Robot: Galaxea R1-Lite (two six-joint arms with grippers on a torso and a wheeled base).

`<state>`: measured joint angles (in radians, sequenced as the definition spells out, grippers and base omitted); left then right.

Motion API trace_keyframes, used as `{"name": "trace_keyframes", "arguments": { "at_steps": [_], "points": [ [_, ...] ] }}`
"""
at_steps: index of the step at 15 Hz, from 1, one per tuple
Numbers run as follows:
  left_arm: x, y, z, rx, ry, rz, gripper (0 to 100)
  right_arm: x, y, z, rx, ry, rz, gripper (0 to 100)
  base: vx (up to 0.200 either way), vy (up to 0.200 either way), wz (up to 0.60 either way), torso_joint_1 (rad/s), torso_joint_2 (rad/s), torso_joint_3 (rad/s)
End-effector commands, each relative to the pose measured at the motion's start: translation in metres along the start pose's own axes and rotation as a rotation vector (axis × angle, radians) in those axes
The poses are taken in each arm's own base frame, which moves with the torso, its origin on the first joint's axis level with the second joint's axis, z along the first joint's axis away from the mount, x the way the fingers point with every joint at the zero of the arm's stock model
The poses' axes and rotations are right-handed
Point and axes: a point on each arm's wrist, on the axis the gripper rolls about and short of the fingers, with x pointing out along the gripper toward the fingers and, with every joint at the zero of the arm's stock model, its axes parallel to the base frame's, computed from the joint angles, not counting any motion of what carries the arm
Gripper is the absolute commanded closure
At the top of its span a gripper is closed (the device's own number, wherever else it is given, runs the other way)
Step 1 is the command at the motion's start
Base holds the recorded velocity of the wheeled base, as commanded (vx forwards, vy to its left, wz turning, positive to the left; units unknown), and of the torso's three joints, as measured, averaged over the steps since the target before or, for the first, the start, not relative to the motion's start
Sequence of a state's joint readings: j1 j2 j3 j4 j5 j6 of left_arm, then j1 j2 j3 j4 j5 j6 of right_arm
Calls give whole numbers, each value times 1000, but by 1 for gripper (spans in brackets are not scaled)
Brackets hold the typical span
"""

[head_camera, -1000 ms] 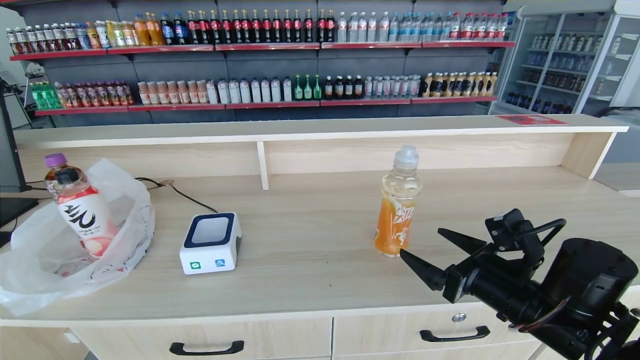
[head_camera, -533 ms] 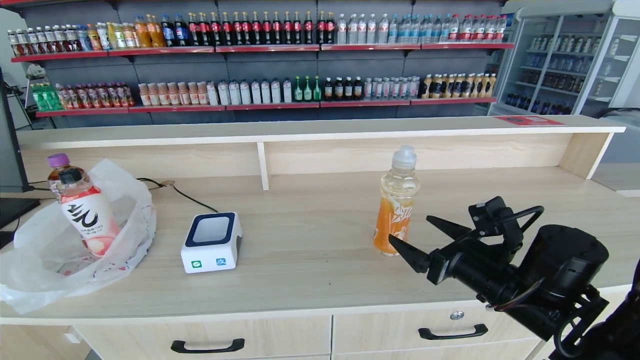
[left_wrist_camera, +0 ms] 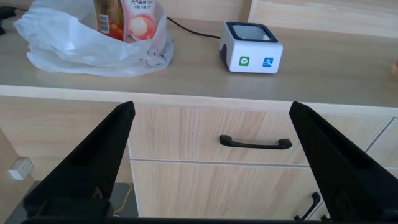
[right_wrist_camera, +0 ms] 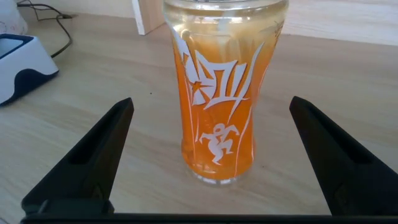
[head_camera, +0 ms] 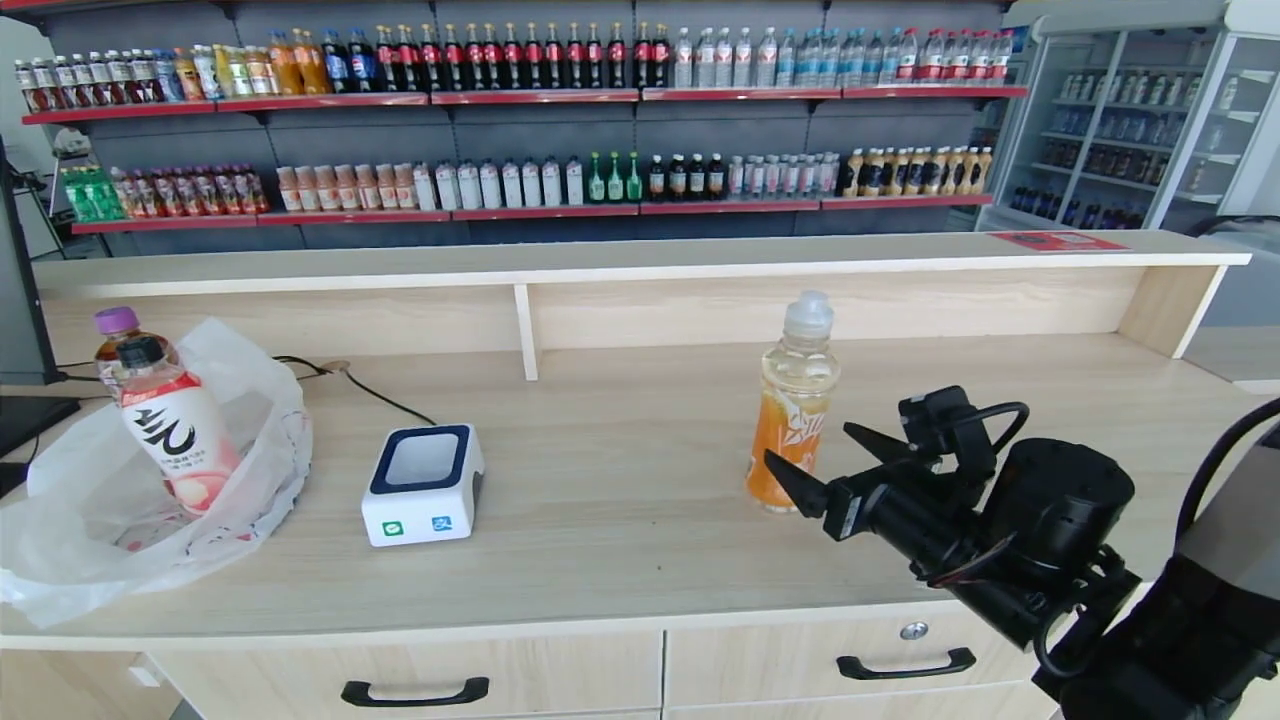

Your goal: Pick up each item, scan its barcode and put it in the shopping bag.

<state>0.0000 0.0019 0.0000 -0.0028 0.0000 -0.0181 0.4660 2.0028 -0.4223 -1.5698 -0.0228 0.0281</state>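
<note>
Though framed between the spread fingers in the right wrist view, touched by neither: orange drink bottle (head_camera: 795, 405), upright on the counter (head_camera: 620, 540), right of centre. Right gripper (head_camera: 808, 445) wide apart, holding nothing, level with the bottle's lower orange part, tips just short of it on the near right side. Closer than a second ago: advanced from the counter's near right edge toward the bottle, with the bottle itself unmoved.

Left gripper (left_wrist_camera: 211, 106) likewise spread wide and empty, before the drawers (left_wrist_camera: 186, 130), higher than the counter's front edge.

Leftward, well apart from the bottle: scanner (head_camera: 423, 485), then shopping bag (head_camera: 60, 540) at the left end, with bottles (head_camera: 170, 430) inside. Wide stretch of counter between orange bottle and scanner. Raised back ledge (head_camera: 640, 262) behind the bottle, front edge well beyond the right gripper.
</note>
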Motion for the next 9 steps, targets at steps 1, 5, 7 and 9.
{"name": "trace_keyframes", "arguments": {
  "at_steps": [1, 5, 7, 9],
  "points": [
    [0, 0, 0, 0, -1, 2, 0, 7, 5, -6, -1, 9, -15, 0, 0, 0, 0, 0, 0, 0],
    [0, 0, 1, 0, -7, 1, 0, 28, 7, -7, 8, -30, -97, 0, 0, 0, 0, 0, 0, 0],
    [0, 0, 1, 0, -7, 1, 0, 36, 8, -10, 11, -39, -111, 0, 0, 0, 0, 0, 0, 0],
    [0, 0, 1, 1, -7, 1, 0, 45, 7, -8, 27, -67, -165, 0, 0, 0, 0, 0, 0, 0]
  ]
}}
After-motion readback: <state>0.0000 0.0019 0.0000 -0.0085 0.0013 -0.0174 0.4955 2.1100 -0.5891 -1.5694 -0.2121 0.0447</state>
